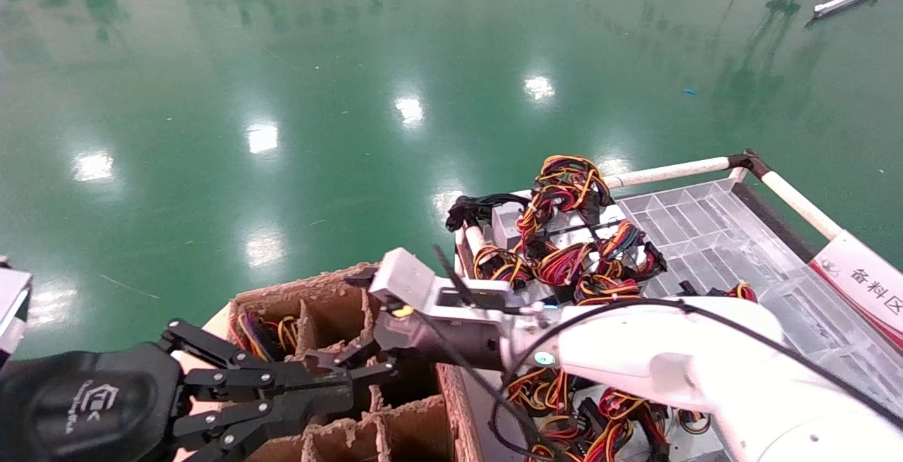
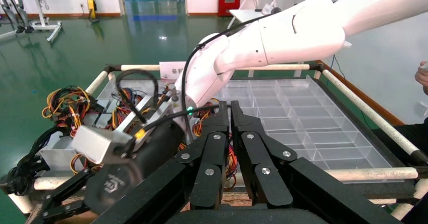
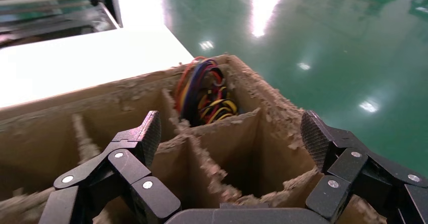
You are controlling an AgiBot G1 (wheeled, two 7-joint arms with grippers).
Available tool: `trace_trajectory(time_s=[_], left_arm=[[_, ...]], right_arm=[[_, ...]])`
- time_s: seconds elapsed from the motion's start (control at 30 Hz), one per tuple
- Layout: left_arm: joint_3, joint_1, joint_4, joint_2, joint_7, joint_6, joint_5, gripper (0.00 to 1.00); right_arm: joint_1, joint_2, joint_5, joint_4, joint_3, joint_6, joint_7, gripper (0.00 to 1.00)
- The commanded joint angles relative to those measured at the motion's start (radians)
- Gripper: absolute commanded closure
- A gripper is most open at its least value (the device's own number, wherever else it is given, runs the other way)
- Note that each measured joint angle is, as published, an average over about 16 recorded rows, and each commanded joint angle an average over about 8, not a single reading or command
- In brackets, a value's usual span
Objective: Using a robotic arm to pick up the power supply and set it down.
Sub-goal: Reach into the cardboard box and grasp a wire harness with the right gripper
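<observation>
Several power supplies (image 1: pixel 564 250), silver boxes with red, yellow and black wire bundles, lie heaped at the near end of the clear tray (image 1: pixel 705 229); the left wrist view shows them too (image 2: pixel 65 108). One more wire bundle (image 3: pixel 204 90) fills a far cell of the divided cardboard box (image 1: pixel 303 291). The white robotic arm reaches across from the right. Its right gripper (image 3: pixel 230 133) hangs open over an empty box cell (image 3: pixel 237 168) and holds nothing; the head view shows it at the box's middle (image 1: pixel 353 321). My left gripper (image 2: pixel 225 108) is shut and empty beside it (image 1: pixel 349 388).
White pipe rails (image 1: pixel 670 171) frame the tray, which is gridded into small cells (image 2: pixel 303 118). A white sign with red edging (image 1: pixel 861 286) hangs on the right rail. The box dividers (image 3: pixel 202 163) are frayed. Green floor (image 1: pixel 353 95) spreads beyond.
</observation>
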Motion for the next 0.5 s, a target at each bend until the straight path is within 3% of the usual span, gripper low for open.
trace_trajectory(time_s=[0.03, 0.33, 0.43, 0.5], left_arm=[[0.0, 0.0, 0.0, 0.0, 0.0, 0.0, 0.0, 0.0], [0.0, 0.0, 0.0, 0.0, 0.0, 0.0, 0.0, 0.0], [0.0, 0.0, 0.0, 0.0, 0.0, 0.0, 0.0, 0.0], [0.0, 0.0, 0.0, 0.0, 0.0, 0.0, 0.0, 0.0]], right_arm=[[-0.009, -0.004, 0.019, 0.029, -0.029, 0.048, 0.009, 0.0], [-0.024, -0.004, 0.152, 0.177, -0.244, 0.234, 0.104, 0.01], [-0.023, -0.004, 0.2, 0.211, -0.31, 0.281, 0.126, 0.09], [-0.022, -0.004, 0.233, 0.231, -0.352, 0.308, 0.138, 0.22]])
